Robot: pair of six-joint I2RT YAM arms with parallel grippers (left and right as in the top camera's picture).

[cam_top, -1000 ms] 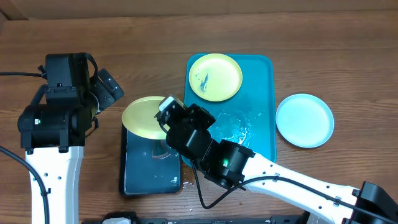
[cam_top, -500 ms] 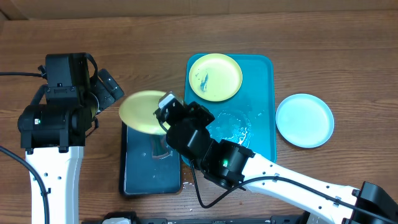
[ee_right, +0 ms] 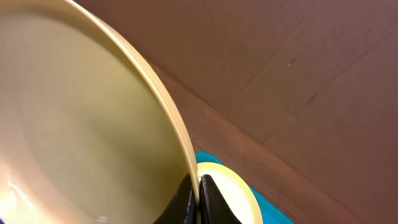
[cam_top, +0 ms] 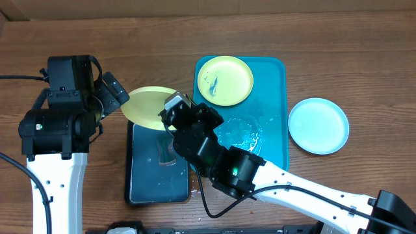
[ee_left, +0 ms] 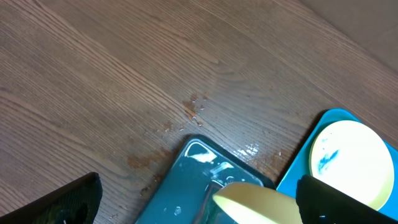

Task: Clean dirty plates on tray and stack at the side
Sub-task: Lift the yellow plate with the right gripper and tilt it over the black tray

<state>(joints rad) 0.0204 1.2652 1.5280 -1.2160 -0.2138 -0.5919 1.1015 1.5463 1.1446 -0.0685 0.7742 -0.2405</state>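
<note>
1. Overhead: the right gripper (cam_top: 169, 109) clamps the rim of a yellow-green plate (cam_top: 148, 104), holding it tilted above the far end of the dark basin (cam_top: 156, 179).
2. Right wrist view: its fingers (ee_right: 185, 202) pinch the plate's edge.
3. The left gripper (cam_top: 114, 93) hangs beside that plate, jaws apart and empty.
4. A smeared plate (cam_top: 225, 80) lies at the far end of the turquoise tray (cam_top: 276, 84). A pale blue plate (cam_top: 318, 125) rests on the table (cam_top: 325, 39) just right of the tray.

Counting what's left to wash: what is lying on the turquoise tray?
One smeared yellow-green plate at the tray's far end and splashed water mid-tray. The right arm, holding another plate, covers the near-left corner.
</note>
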